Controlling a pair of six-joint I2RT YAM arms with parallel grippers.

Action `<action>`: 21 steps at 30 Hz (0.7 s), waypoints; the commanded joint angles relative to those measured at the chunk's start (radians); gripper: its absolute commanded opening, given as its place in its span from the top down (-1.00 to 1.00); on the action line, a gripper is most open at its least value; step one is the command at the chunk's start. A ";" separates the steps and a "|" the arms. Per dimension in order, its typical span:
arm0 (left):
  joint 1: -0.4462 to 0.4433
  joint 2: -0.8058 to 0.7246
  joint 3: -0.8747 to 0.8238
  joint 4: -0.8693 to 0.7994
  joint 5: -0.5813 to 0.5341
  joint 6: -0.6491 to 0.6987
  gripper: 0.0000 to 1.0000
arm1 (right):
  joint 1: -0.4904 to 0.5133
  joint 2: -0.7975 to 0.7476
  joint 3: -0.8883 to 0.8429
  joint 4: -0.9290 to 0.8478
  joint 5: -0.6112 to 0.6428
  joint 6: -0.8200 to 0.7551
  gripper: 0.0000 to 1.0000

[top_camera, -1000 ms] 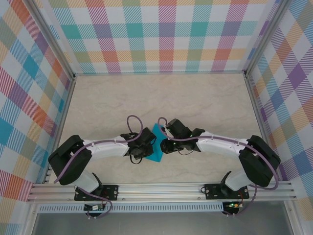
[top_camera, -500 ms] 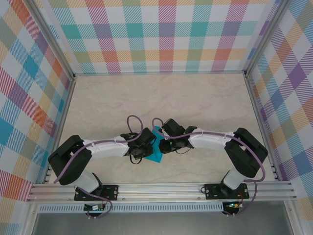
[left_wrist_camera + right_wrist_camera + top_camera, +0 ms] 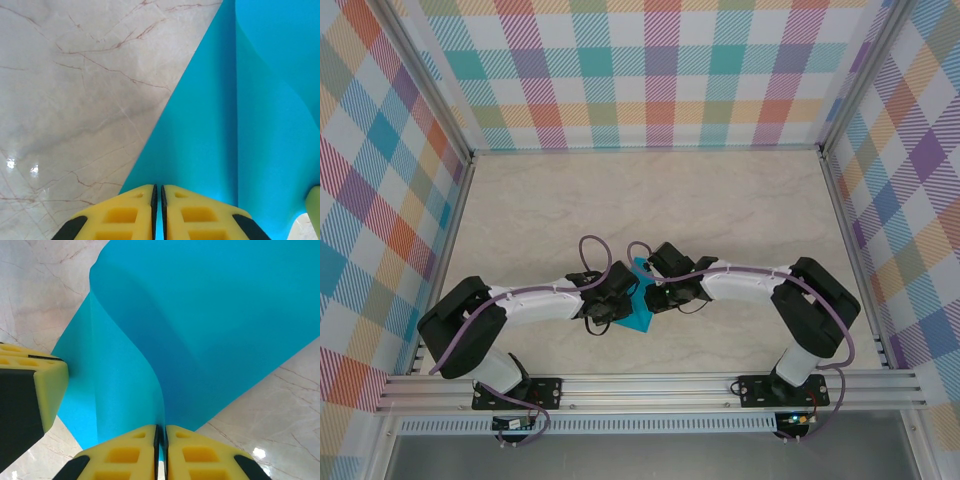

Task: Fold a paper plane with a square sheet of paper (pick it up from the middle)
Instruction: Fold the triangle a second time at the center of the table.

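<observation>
Top view: one teal paper [image 3: 639,319] lies on the table [image 3: 720,210] toward 6 o'clock from the table's middle, between the two arms. The left claw [image 3: 617,301] meets it from 9 o'clock and the right claw [image 3: 656,291] from 2 o'clock, so most of the sheet is hidden under them.

Left wrist: the left claw [image 3: 157,193] is clenched, with a thin slit between the yellow fingers and teal showing in it, so it looks to be grasping the paper [image 3: 215,125] at its edge. The sheet spreads toward 1 o'clock, with one soft bend in it.

Right wrist: the right claw [image 3: 161,433] is clenched on a raised ridge of the paper [image 3: 215,310], which curls up into the fingers. A finger [image 3: 47,385] of the left claw stands at 9 o'clock, touching the sheet.

The step seems to be folding the sheet over, with the right claw bringing its held part down toward the left claw. To do it well, hold both pinches firm, move the claws together without pulling apart, and line the edges up before pressing any crease.

Count: one paper, two claws, no finished plane
</observation>
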 commanded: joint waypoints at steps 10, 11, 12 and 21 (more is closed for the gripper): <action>-0.008 -0.025 -0.024 -0.004 -0.019 -0.013 0.74 | -0.014 0.040 0.041 -0.009 0.010 -0.033 0.73; -0.008 -0.025 -0.022 -0.004 -0.019 -0.013 0.73 | -0.013 0.040 0.041 -0.009 0.010 -0.033 0.73; -0.008 -0.025 -0.023 -0.004 -0.020 -0.013 0.73 | -0.015 0.040 0.041 -0.009 0.011 -0.035 0.73; -0.008 -0.028 -0.025 -0.004 -0.019 -0.014 0.74 | -0.020 0.055 0.053 -0.019 0.007 -0.054 0.72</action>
